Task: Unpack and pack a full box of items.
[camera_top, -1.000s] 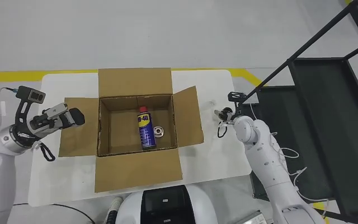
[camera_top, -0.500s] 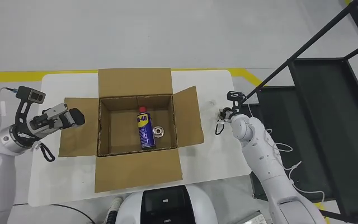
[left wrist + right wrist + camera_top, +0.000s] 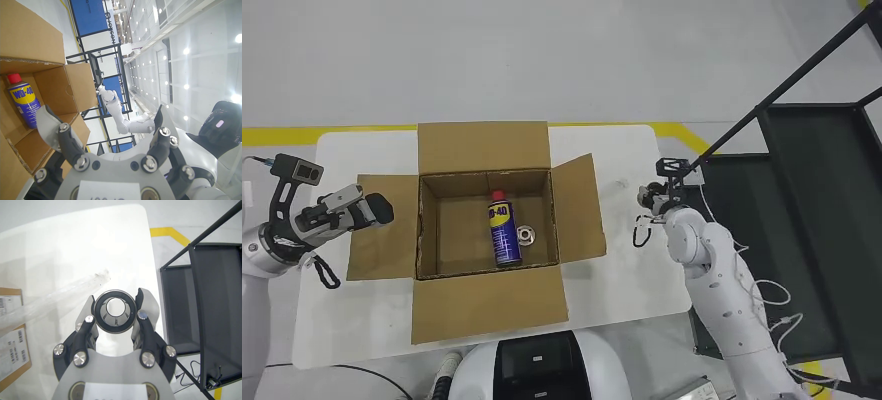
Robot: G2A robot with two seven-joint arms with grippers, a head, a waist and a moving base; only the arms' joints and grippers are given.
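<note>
Pinching black ring (image 3: pixel 115 330) in right jaws, left jaws spread, yellow-labelled can (image 3: pixel 504 231) in box (image 3: pixel 457 240)

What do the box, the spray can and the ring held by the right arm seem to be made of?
The box: brown cardboard, matte, likely corrugated; ragged cut edges show. The spray can: likely painted metal, glossy, with a red plastic-looking cap. The ring: slotted grey bore, perhaps metal, and a black matte rim, perhaps rubber or plastic.

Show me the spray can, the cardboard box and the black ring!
spray can (image 3: pixel 504 240), top view, blue label.
cardboard box (image 3: pixel 482 147), top view, far flap.
black ring (image 3: pixel 115 292), right wrist view, dark rim.
</note>
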